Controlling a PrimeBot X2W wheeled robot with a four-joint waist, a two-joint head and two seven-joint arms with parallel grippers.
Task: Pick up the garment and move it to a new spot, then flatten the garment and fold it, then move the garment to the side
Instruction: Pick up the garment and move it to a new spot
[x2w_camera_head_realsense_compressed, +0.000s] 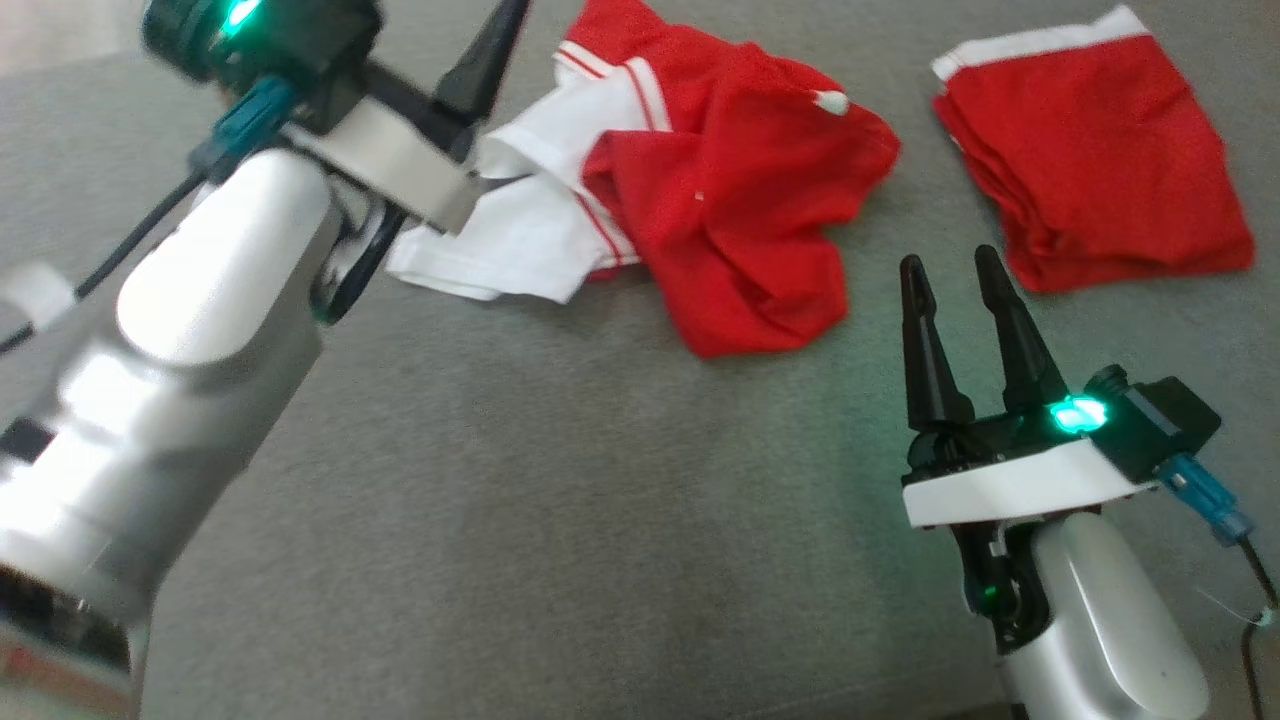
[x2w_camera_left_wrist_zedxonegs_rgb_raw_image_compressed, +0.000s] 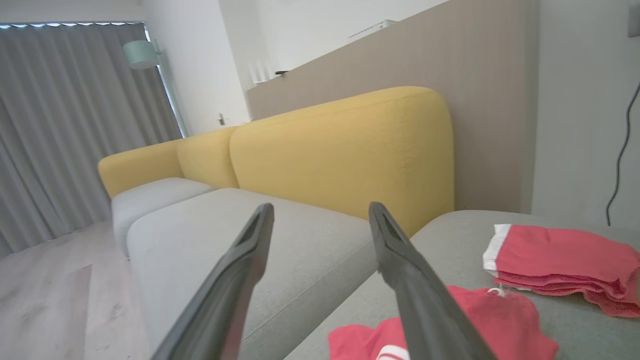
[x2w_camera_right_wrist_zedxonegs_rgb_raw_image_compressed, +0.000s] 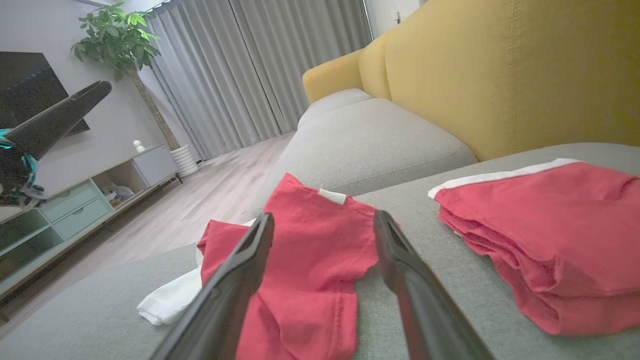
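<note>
Left wrist view: a finger of the left pincer (x2w_camera_left_wrist_zedxonegs_rgb_raw_image_compressed: 320, 210) covers the middle of the crumpled garment (x2w_camera_left_wrist_zedxonegs_rgb_raw_image_compressed: 500, 320), and the bottom edge chops off its near side. The folded red pile (x2w_camera_left_wrist_zedxonegs_rgb_raw_image_compressed: 565, 260) runs out past the right edge. Over to the head view: the left arm (x2w_camera_head_realsense_compressed: 200, 330) is smeared with blur, the garment's white end shows beside its pincer, and the pincer's finger (x2w_camera_head_realsense_compressed: 488, 55) loses its tip at the top edge.

Silver forearms (x2w_camera_head_realsense_compressed: 200, 300) bear tapered black fingers (x2w_camera_head_realsense_compressed: 925, 340) and green lights (x2w_camera_head_realsense_compressed: 1078, 413).
</note>
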